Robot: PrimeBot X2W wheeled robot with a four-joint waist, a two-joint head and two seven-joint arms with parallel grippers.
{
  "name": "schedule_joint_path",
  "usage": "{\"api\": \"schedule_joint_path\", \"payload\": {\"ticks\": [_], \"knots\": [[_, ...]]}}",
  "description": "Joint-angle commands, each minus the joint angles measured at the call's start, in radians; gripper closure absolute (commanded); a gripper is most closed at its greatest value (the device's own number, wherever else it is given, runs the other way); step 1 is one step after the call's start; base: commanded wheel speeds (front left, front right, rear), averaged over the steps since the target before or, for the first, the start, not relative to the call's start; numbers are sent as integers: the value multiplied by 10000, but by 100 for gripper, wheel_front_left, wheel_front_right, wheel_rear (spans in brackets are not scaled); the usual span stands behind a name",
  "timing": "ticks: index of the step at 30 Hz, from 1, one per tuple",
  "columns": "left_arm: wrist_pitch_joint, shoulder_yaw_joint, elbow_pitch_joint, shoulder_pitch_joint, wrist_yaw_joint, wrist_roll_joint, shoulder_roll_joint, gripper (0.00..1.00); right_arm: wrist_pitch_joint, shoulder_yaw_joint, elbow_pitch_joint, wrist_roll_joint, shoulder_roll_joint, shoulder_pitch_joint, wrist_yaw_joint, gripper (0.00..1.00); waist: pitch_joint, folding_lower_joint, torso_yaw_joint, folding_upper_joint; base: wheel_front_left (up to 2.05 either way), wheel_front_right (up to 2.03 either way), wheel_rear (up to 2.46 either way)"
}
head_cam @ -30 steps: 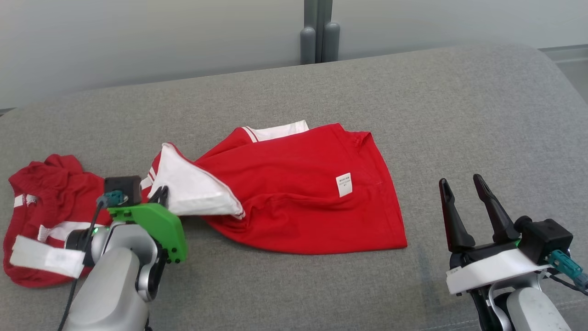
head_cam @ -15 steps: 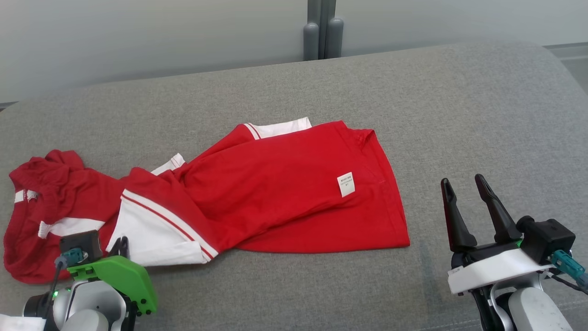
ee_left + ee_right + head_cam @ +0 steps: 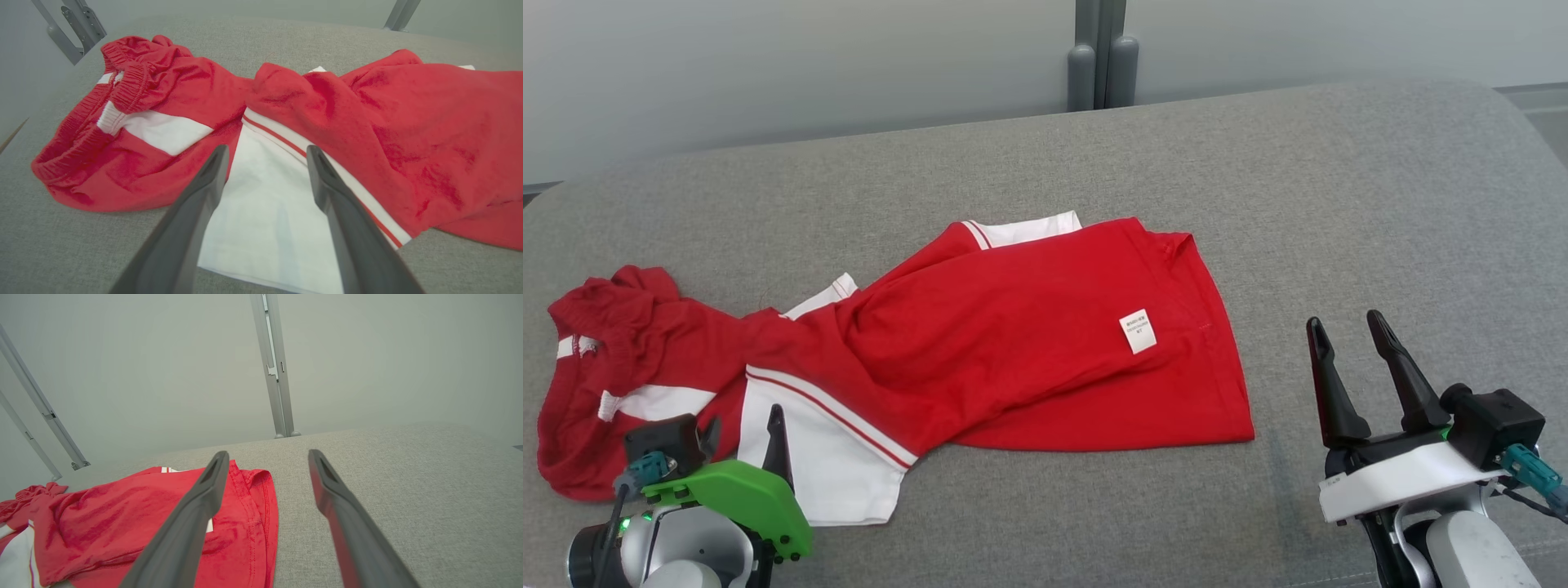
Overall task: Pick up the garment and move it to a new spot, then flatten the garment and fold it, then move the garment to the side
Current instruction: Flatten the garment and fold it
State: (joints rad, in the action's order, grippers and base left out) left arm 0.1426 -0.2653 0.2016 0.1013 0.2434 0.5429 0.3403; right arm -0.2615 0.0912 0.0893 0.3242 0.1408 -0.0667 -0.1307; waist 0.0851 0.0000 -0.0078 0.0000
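Head view: the garment (image 3: 1029,327), a red shirt, is seen lying on the grey cushion (image 3: 1339,204), across the middle and toward the left. It is not flat; folds are seen in its left half, while the right half lies smoother. A small white label (image 3: 1137,331) is seen on that right half. One white sleeve (image 3: 817,465) with a thin red stripe is spread out at the near left corner of the garment.

The left gripper (image 3: 745,416) is found at the lower left, just at the near edge of this sleeve. In the left wrist view its two dark fingers are seen well apart over the white cloth, and nothing is clamped between them. Whether the tips touch the cloth cannot be told.

A pair of red shorts (image 3: 613,343) with an elastic waistband is crumpled at the far left, touching the garment.

The right gripper (image 3: 1343,320) is seen at the lower right, above bare cushion and well apart from the garment's right hem. Its fingers are spread and nothing is held.

A metal post (image 3: 1101,57) is seen behind the cushion.
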Motion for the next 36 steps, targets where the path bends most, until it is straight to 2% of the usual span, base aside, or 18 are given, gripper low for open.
{"api": "schedule_joint_path", "payload": {"ticks": [1,9,15,23,26,28,36], "knots": [[-175,-32,-217,-181,-44,-96,62,0,-7,-6,25,82,39,35,-1,0,-34,0,25,0,0,0,0],[-1034,-171,-707,-205,-410,-226,20,0,-7,26,46,87,45,96,-1,0,-156,0,20,0,0,0,0],[-2051,-350,-900,-247,-824,-414,20,0,-7,4,46,94,128,105,-1,0,-217,0,53,0,0,0,0],[-3524,-235,-932,-496,-766,-497,-404,0,-7,26,10,47,168,75,-1,0,-251,0,127,0,0,0,0],[-3942,123,-1011,-772,-518,-615,-652,0,-7,-22,-38,76,136,160,-1,0,-221,0,125,0,0,0,0],[-4033,291,-1099,-904,-460,-709,-732,0,-7,-54,-67,64,87,194,-1,0,-188,0,149,0,0,0,0],[-4087,685,-1355,-1136,-686,-1210,-1103,0,-7,-126,-190,-12,-34,376,-1,0,-172,0,250,0,0,0,0]]}}
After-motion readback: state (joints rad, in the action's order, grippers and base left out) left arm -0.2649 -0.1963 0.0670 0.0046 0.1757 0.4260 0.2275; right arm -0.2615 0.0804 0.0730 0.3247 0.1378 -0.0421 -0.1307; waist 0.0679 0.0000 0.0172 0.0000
